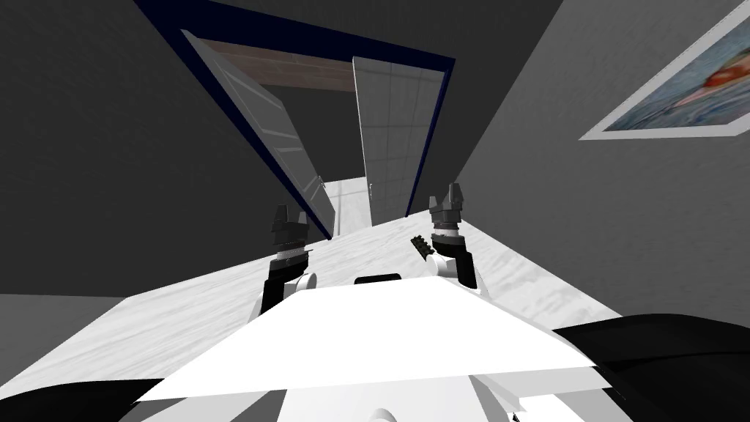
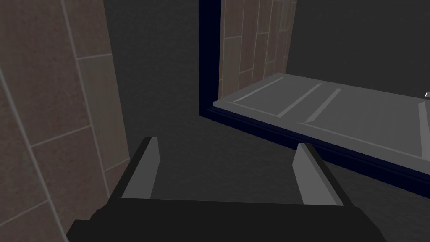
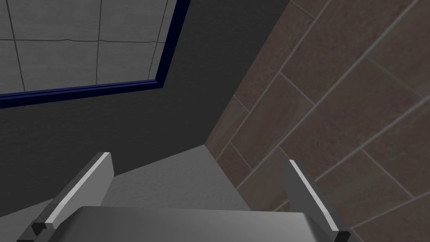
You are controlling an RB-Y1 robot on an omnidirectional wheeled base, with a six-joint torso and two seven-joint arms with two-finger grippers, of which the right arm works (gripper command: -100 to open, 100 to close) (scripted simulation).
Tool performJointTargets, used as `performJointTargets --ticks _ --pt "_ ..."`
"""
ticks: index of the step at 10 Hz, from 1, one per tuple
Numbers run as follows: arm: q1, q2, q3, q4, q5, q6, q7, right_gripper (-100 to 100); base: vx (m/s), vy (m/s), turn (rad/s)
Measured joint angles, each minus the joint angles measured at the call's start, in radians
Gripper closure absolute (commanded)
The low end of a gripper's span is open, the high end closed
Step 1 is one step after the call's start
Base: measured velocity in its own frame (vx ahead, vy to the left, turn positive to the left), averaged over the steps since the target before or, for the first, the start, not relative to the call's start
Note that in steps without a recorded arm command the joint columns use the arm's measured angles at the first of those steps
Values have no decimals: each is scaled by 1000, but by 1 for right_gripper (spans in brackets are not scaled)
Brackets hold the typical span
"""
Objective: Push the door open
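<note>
Two door leaves stand in one dark blue frame (image 2: pixel 209 63): a grey panelled left leaf (image 1: pixel 275 128) swung away from me and what seems to be a paler, gridded right leaf (image 1: pixel 395 132), shut; my two claws hang short of them, touching neither; left claw (image 1: pixel 291 214) near the left leaf, right claw (image 1: pixel 447 194) near the right; both spread wide, holding nothing; one framed picture (image 1: pixel 681 80) hangs on the right wall.

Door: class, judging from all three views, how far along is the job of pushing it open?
Done: the grey panelled door already stands swung off its blue frame. In hand: nothing; left hand and right hand hang open, touching nothing. Left: perhaps pushing it wider.
</note>
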Motion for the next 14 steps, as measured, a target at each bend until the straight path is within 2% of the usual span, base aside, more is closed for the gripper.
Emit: performJointTargets --ticks 4,5,7,14 --pt "-20 -17 11 81 -40 -31 -61 -100 124 -12 104" --pt "-29 -16 18 103 -46 -38 -73 -100 136 -23 121" --pt "-46 -27 18 155 -71 -56 -111 -100 122 -27 107" --pt "-87 -45 40 309 -149 -110 -234 -100 97 -34 104"
